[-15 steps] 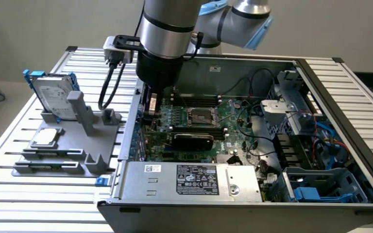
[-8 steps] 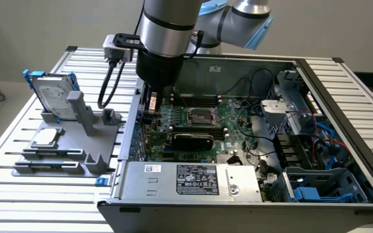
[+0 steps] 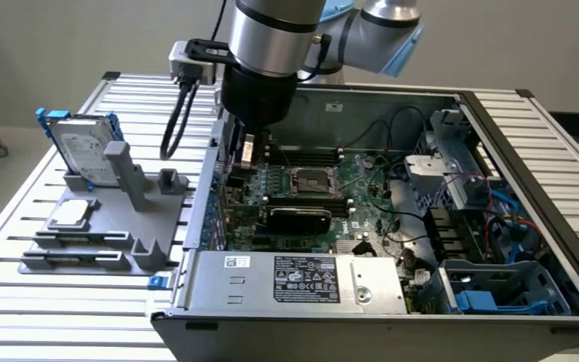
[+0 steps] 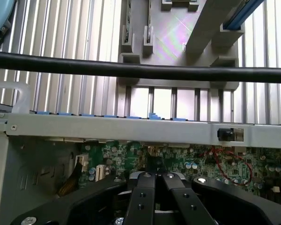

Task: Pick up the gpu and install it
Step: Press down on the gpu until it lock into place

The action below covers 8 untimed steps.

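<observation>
You are seeing the arm reaching down into the open computer case (image 3: 531, 151), with the gripper (image 3: 244, 160) hanging just inside the case wall on the exterior view's left, above the edge of the motherboard (image 3: 370, 188). In the wrist view the gripper (image 4: 155, 174) is showing its black fingers (image 4: 143, 190) pressed together at the tips, and you are not seeing anything caught between them. The gpu (image 3: 300, 219) is sitting in the case on the motherboard, just below the processor socket (image 3: 310, 179) and above the silver power supply (image 3: 300, 279); its glossy black cover is facing the camera, and it is lying apart from the gripper, toward the exterior view's right. Outside the case, on the slatted table (image 3: 28, 302), the grey holder (image 3: 129, 188) is carrying the hard drive (image 3: 84, 147) standing upright in its blue frame, with the small silver processor chip (image 3: 71, 213) lying in front of it. A black cable (image 4: 131, 70) is crossing the wrist view above the case wall (image 4: 107, 129).
</observation>
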{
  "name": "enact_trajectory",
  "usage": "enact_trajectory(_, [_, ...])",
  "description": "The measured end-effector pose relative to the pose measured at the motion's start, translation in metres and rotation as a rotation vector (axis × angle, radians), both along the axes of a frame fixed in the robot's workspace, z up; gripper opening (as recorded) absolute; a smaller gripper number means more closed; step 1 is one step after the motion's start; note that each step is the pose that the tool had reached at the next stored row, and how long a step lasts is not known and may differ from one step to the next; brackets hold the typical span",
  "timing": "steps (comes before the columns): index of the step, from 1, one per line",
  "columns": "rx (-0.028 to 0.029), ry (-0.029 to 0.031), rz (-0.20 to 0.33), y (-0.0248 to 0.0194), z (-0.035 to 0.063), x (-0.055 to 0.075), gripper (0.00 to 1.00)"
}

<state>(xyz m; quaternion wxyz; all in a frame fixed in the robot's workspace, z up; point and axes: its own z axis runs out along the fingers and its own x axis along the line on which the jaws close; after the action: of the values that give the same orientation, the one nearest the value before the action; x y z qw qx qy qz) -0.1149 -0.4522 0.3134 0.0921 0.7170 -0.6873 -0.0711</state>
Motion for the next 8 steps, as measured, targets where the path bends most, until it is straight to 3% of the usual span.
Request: enact_trajectory(8, [0.0001,-0.0111,0.0,-0.0013,0.0,0.021,0.11])
